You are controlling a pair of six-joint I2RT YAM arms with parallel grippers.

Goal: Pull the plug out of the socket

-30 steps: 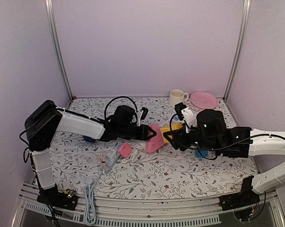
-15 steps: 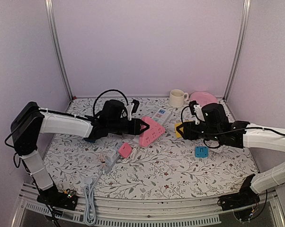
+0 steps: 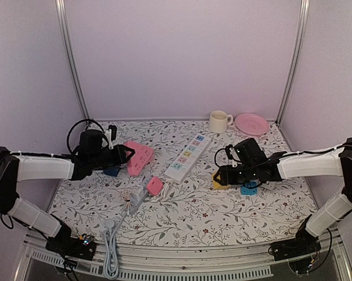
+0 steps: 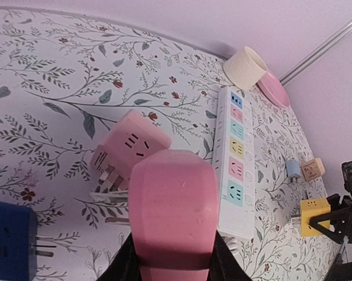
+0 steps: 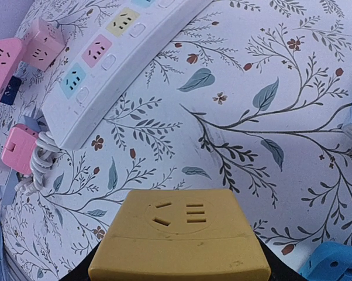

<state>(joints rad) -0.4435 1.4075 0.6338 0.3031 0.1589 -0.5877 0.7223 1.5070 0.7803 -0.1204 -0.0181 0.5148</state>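
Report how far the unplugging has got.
Done: the yellow plug cube and the pink socket block are fully apart, with the white power strip lying between them. In hand: the left fingers clamp the pink block and the right fingers hold the yellow cube. Left: apparently only setting both down and letting go.

Your white tabletop (image 3: 223, 216) is printed with grey-green leafy sprigs and small red flowers. The pink wedge-shaped plastic socket block (image 4: 172, 205) is a plain, even pink, and the small pink cube adapter (image 3: 155, 185) is a paler shade. The long white plastic power strip (image 3: 189, 157) has outlet faces in blue, pink, green, yellow and teal. The yellow plastic cube adapter (image 5: 179, 243) is mustard, the light blue cube adapter (image 3: 249, 188) sky blue. The ceramic mug (image 3: 220, 121) is cream and the round plate (image 3: 252, 123) is pink.
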